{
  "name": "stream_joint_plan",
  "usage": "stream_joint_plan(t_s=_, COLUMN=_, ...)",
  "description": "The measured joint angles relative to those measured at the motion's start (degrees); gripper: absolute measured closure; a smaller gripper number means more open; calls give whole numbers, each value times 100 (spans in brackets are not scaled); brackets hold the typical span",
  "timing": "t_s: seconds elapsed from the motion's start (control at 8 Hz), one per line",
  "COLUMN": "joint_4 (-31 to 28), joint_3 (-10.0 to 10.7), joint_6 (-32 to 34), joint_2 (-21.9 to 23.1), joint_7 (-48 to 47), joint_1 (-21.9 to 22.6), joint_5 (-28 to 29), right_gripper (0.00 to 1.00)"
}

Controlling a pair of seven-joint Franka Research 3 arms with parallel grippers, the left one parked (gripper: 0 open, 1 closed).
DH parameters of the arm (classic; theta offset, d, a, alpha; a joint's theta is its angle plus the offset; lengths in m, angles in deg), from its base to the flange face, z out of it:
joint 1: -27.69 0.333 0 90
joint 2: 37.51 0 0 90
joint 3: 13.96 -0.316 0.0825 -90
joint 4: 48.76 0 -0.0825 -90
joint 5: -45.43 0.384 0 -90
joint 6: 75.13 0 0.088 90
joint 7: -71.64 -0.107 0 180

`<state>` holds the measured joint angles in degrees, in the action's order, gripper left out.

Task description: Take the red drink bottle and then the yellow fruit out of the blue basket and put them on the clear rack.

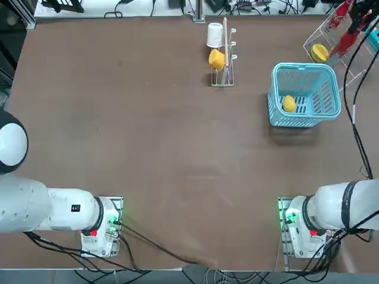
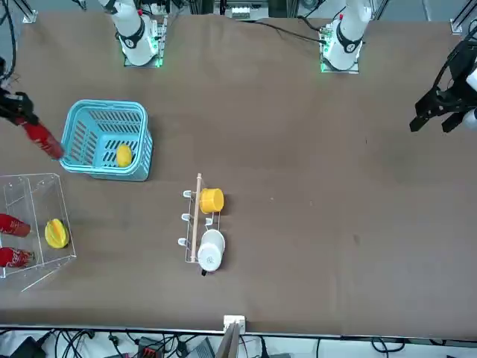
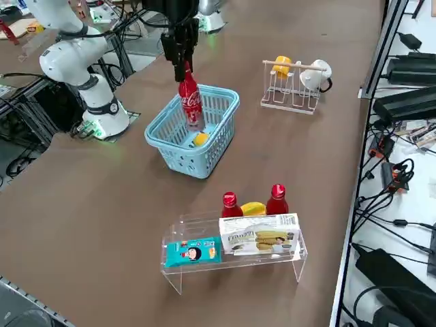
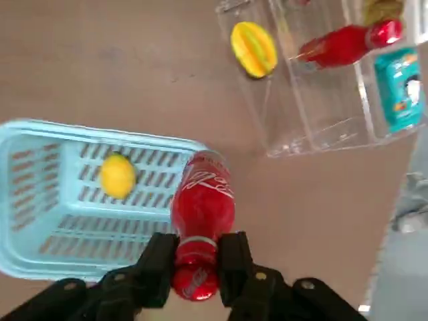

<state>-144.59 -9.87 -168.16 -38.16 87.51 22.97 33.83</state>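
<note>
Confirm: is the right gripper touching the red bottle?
Touching. The right wrist view shows the right gripper with both fingers clamped on the red drink bottle neck.

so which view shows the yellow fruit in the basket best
The right wrist view: the yellow fruit lies unblocked on the blue basket floor, beside the red drink bottle held in the right pincer. Top and front views show it smaller; in the right side view the bottle partly hides it.
</note>
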Motion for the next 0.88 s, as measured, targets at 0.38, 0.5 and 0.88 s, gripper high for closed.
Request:
stream_joint_plan(t_s=0.38, joint_4=228, joint_3=17, joint_6=-509, joint_2=-655, joint_7=1261, joint_1=-416, joint_5=-352, right_gripper=63)
stream_joint_plan(t_s=0.5, joint_4=252, joint_3=21, joint_6=-775, joint_2=-830, joint_7=1778, joint_1=-598, joint_5=-360, right_gripper=63)
stream_joint_plan(t_s=0.88, joint_4=481, joint_3=34, joint_6=-1426, joint_2=-1325, joint_7=3111, joint_1=-1127, joint_5=-366, right_gripper=63)
